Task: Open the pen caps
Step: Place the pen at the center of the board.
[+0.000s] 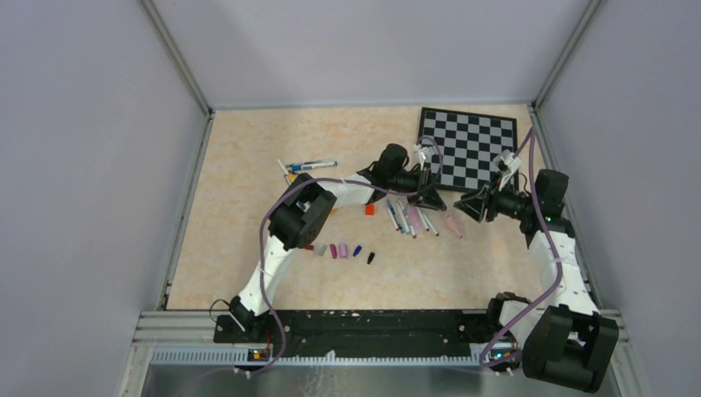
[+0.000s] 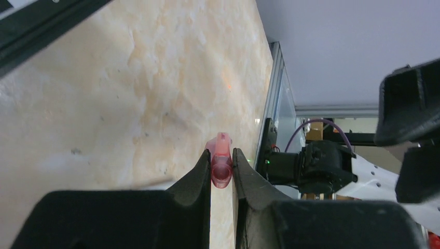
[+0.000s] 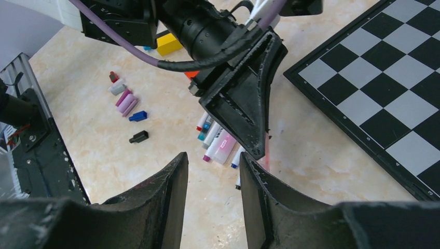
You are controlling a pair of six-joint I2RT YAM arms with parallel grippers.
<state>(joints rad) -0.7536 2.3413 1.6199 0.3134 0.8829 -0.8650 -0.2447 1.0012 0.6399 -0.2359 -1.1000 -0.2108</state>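
Setting: pale marbled beige counter between grey walls, with a black-and-white chequered board at its far right.
Left tool: closed to a narrow gap on a translucent pink-red marker pen. It pinches the pen across its sides, one end toward the wrist camera, clear of the counter. The pen's long barrel shows beyond the fingers.
Right tool: partly open with nothing between its fingers, near the left tool and facing it.
Under the tools: bundle of thin white and pink marker pens lying side by side. Which of them are capped is too small to tell.
Further out: row of loose short caps in grey, pink, purple, blue and black, toward the near left. A small orange-red cube sits beside the bundle, and two separate pens lie at the far left.
Step in hand: judged as a pink pen being put down beside the bundle.
Next move: probably lower the pen beside the bundle and release it low so it does not roll. The right tool would then need a capped pen gripped by the barrel, cap end left free.
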